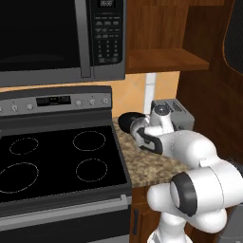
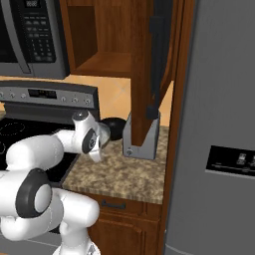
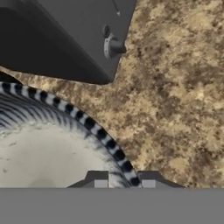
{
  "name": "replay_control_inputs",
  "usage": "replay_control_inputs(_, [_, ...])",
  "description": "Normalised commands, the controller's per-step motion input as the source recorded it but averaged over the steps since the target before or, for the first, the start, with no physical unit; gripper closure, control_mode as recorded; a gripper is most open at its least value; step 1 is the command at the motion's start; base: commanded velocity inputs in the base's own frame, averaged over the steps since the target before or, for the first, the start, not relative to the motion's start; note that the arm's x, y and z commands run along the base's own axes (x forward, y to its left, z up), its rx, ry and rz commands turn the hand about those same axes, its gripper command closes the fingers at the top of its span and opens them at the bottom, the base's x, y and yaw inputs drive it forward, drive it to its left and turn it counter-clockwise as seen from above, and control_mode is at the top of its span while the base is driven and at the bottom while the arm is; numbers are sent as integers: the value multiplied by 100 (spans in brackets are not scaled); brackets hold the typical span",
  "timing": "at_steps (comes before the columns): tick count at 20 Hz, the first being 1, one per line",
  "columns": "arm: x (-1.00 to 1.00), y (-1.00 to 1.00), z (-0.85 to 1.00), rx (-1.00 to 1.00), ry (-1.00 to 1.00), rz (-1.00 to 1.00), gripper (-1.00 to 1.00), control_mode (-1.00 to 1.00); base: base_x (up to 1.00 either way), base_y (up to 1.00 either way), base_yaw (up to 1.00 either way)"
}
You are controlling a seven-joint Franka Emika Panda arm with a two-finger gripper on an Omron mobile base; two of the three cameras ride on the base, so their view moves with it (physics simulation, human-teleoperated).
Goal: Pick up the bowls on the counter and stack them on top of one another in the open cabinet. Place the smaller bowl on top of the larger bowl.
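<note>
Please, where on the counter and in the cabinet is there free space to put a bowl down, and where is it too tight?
Free: the cabinet shelf, and the front of the counter between the stovetop and the fridge. Crowded: the back of the counter, where the larger bowl, the smaller bowl, the grey appliance and the gripper sit close together.

You see the counter [image 1: 147,163] to the right of the black stovetop [image 1: 57,161]. The white arm [image 1: 190,156] rises from the near right and reaches left over the granite. At the far end of the counter, the larger bowl [image 1: 129,121] lies just behind the arm's wrist, partly hidden by it. A grey box-like appliance [image 1: 182,114] stands to its right. Above, the microwave [image 1: 61,38] hangs on the left, and the cabinet [image 1: 161,59] with its wooden shelf is open on the right.
</note>
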Motion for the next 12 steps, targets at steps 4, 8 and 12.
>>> replay_control_inputs(4, [13,0,23,3,0,-10,100,-100,0,0,0])
replay_control_inputs(8, [23,0,27,6,1,-10,100,-100,0,0,0])
replay_control_inputs(12, [25,0,11,7,0,-7,100,-100,0,0,0])
